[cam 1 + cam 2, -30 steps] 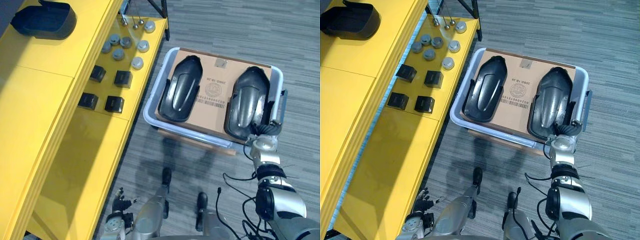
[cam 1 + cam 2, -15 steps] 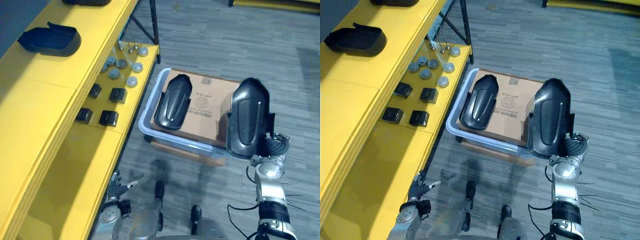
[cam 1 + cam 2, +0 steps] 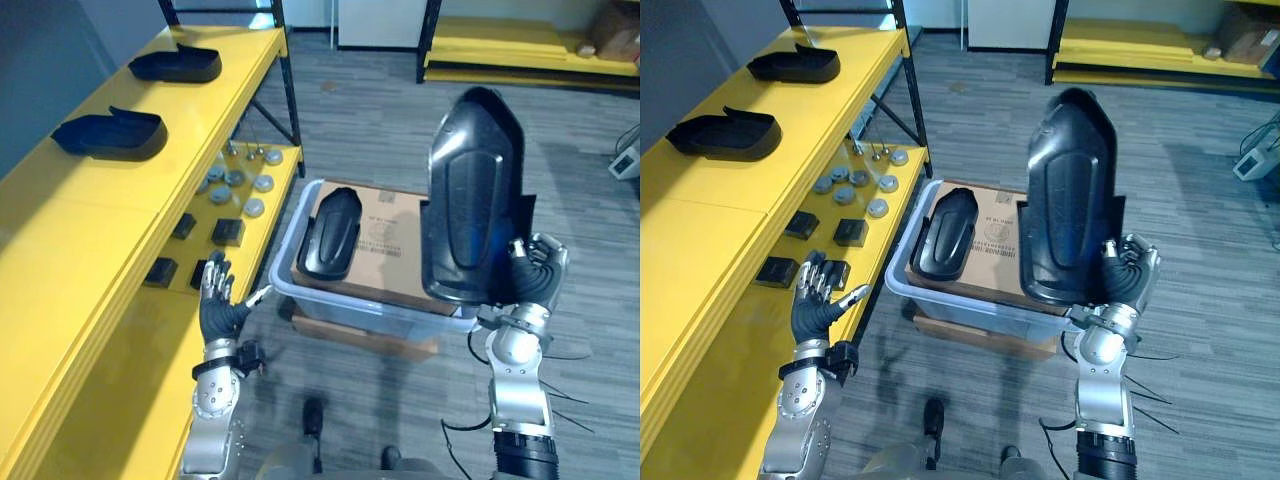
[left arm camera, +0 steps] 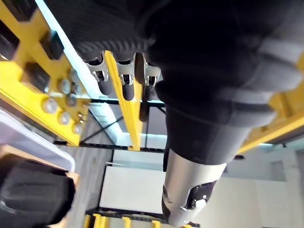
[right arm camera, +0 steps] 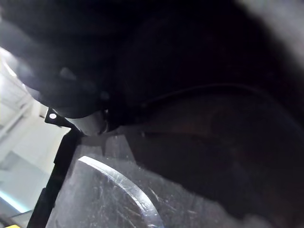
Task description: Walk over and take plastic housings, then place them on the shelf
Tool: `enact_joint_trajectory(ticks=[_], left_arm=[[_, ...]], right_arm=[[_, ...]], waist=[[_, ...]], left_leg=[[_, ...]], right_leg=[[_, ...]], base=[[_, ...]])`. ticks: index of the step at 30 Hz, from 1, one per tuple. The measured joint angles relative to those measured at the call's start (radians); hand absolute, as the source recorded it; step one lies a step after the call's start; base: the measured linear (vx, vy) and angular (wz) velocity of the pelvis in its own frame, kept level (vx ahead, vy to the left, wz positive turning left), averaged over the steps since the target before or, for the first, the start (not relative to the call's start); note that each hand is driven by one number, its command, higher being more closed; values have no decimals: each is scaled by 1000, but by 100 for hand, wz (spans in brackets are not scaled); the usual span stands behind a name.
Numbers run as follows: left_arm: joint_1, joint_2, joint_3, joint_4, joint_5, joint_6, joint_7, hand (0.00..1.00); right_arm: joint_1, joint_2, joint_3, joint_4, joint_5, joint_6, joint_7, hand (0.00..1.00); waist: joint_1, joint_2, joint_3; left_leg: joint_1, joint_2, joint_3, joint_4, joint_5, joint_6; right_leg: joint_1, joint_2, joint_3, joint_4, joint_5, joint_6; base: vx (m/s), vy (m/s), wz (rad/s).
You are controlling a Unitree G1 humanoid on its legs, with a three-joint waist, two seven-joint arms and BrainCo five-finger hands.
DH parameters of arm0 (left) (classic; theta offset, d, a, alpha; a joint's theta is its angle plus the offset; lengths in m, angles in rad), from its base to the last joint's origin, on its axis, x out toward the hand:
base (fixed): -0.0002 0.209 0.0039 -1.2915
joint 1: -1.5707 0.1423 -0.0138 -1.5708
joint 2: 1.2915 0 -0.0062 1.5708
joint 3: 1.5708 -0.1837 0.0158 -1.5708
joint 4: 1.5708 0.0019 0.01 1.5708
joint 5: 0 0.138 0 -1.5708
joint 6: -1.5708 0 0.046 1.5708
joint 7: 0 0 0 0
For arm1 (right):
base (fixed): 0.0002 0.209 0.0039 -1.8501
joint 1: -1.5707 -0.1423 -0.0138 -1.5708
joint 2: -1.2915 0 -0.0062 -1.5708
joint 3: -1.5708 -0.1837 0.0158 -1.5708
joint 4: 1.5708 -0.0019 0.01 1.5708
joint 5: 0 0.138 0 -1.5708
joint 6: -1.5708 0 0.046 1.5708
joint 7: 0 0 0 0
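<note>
My right hand is shut on the lower edge of a large black plastic housing, holding it upright and high above the grey bin. A second black housing lies on the cardboard inside that bin. Two more dark housings rest on the top of the yellow shelf at the left. My left hand is raised beside the shelf's lower level, fingers straight and spread, holding nothing.
Small black blocks and round grey caps sit on the shelf's lower level. A black shelf post stands by the bin. More yellow racking runs along the far side of the grey carpet.
The right hand has lifted the housing up out of the bin and stood it upright. The left hand rose from low down to beside the shelf. The camera has tilted up.
</note>
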Motion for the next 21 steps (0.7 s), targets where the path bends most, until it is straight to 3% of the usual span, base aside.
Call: enact_joint_trajectory(ticks=[4,9,18,19,21], left_arm=[[-42,2,-82,1,9,2,1,0],[-94,31,-143,47,7,19,3,0],[-119,43,-220,99,-46,41,20,0],[-124,47,-228,117,-58,41,20,100],[-128,65,-240,139,-76,43,23,100]], right_arm=[[0,7,110,0,-19,-33,0,100],[0,16,212,0,-17,-44,1,100],[4,-2,304,5,-7,-62,22,100],[4,-5,306,16,-8,-62,22,100],[6,-7,306,47,-7,-62,21,100]], waist=[[-1,-1,-16],[-1,-3,-30],[-2,-3,-37],[-3,-6,-47],[-3,-11,-66]], left_leg=[[1,1,6,0,0,0],[4,3,19,0,0,0],[5,3,32,0,0,-1],[4,2,33,0,0,0],[4,2,33,0,0,0]], right_leg=[[-2,1,2,-1,6,2],[-2,0,9,-2,11,4],[-1,-1,26,-20,27,12],[-1,-2,26,-21,28,12],[-1,-2,26,-23,28,12]], base=[[-23,-8,-4],[-11,-5,-5],[-11,0,-5],[0,0,0],[0,0,0]])
